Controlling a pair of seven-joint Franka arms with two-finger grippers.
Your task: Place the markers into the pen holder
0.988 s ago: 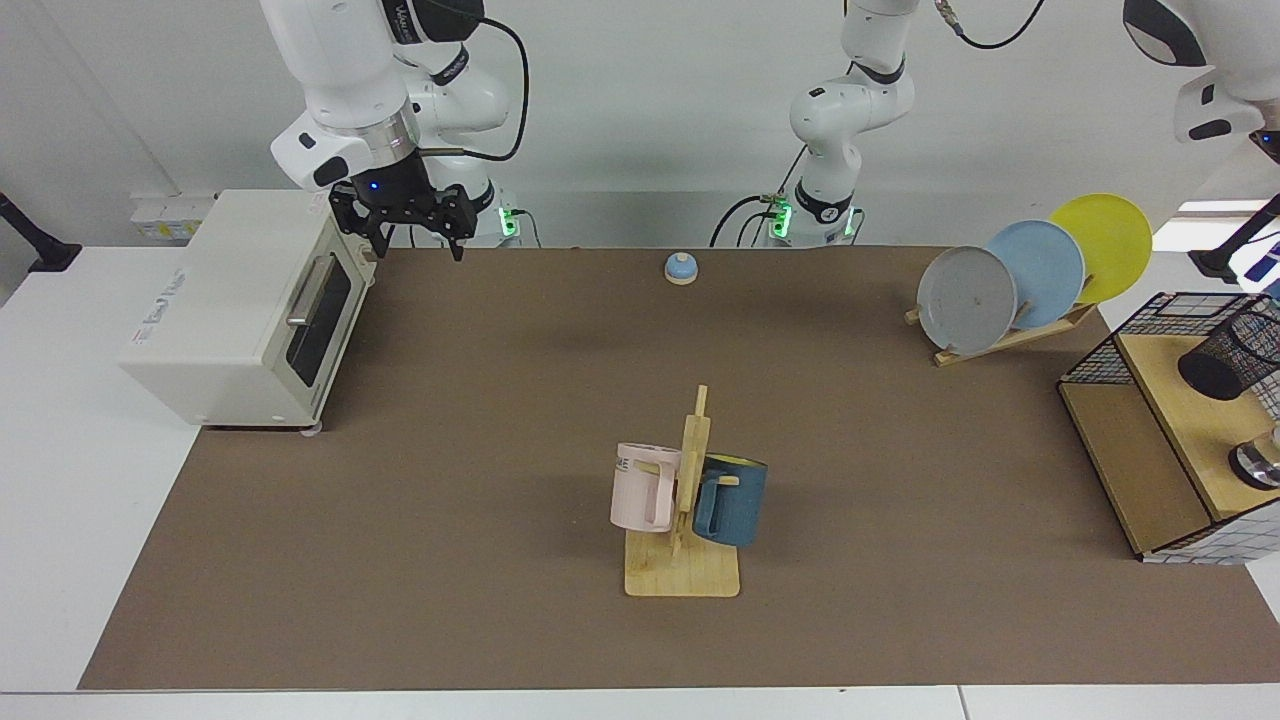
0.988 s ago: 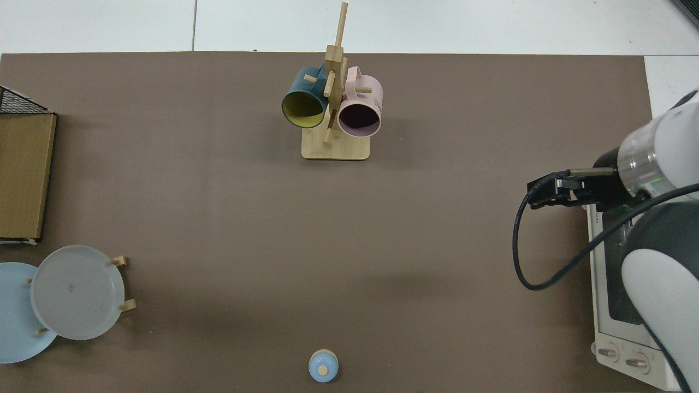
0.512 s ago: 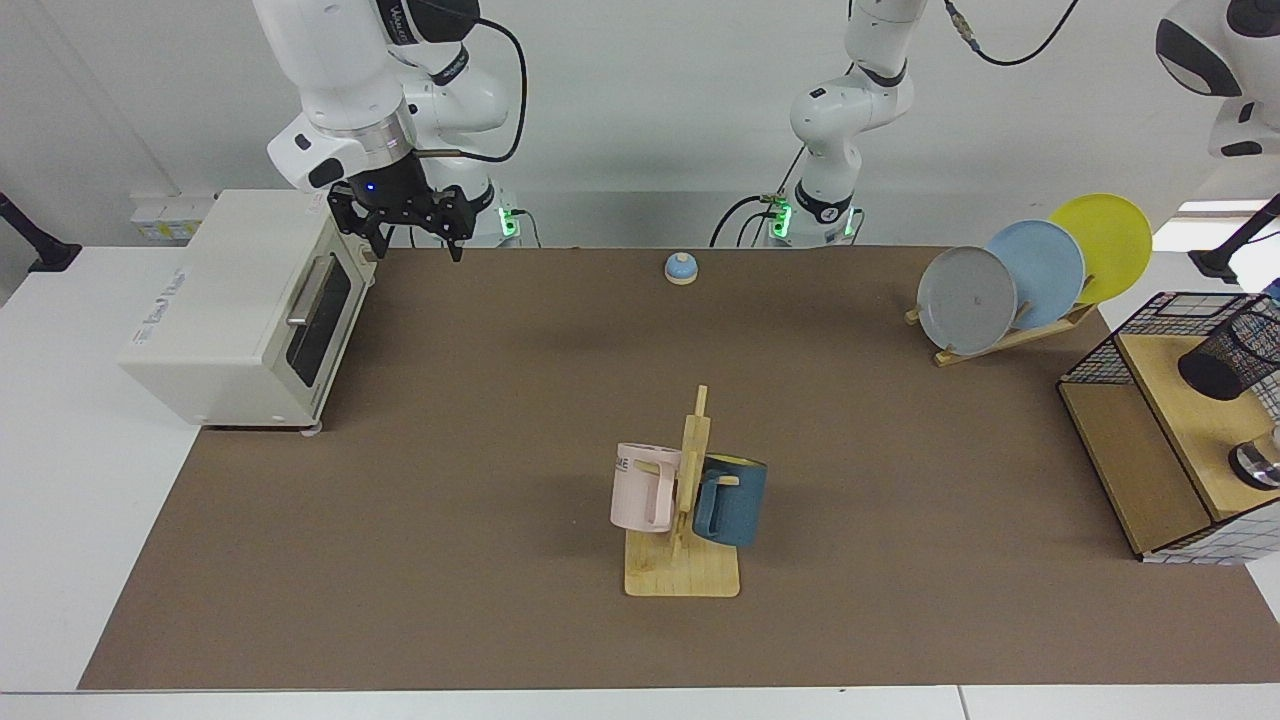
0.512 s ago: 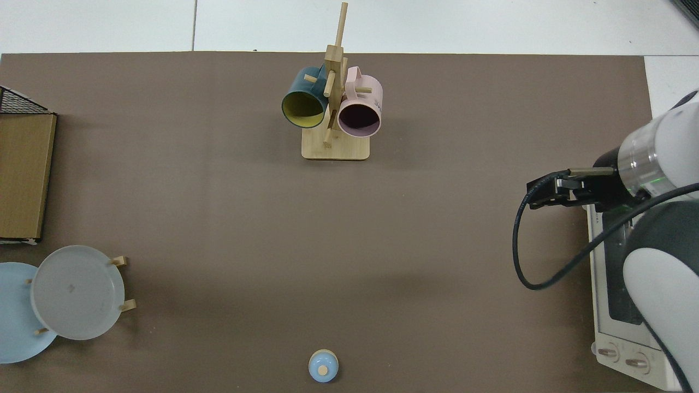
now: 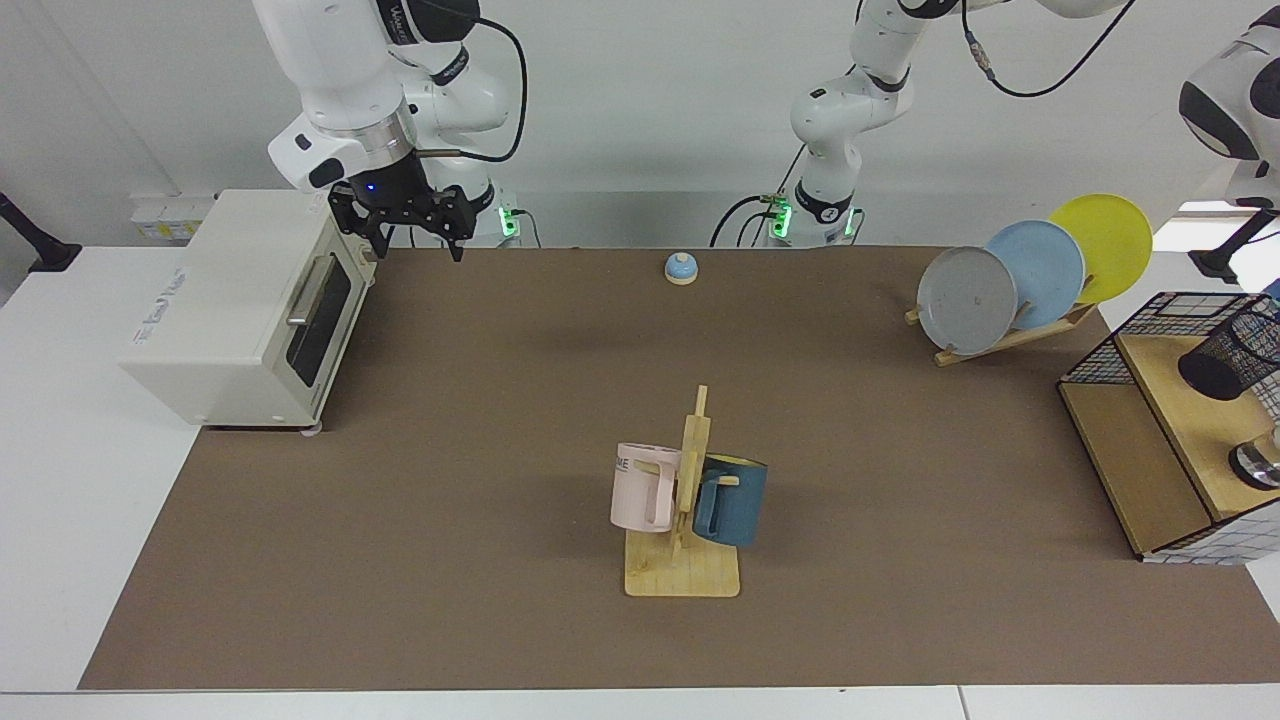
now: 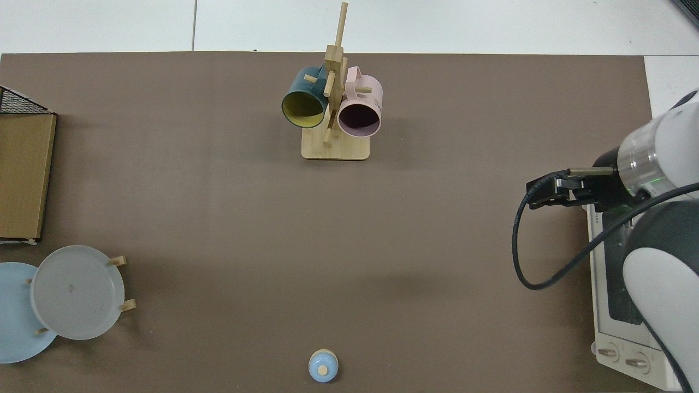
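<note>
- While no marker shows in either view, the pen holder (image 5: 1226, 357) stands inside the wire basket (image 5: 1100, 352) at the tabletop's (image 5: 500, 450) edge.
- The right tool (image 5: 412, 238) waits by the toaster oven (image 5: 240, 310), fingers spread, empty.
- The left tool is out of view; I'd lower any marker vertically over the holder's mouth.

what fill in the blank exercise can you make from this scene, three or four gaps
1. The plate rack holds a grey plate, a blue plate and a ____ plate.
2. The right tool hangs next to the white ____.
3. On the wooden stand, the pink mug hangs beside a dark ____ mug.
4. The pen holder is made of black wire ____.

Missing words: yellow; toaster oven; blue; mesh
</note>
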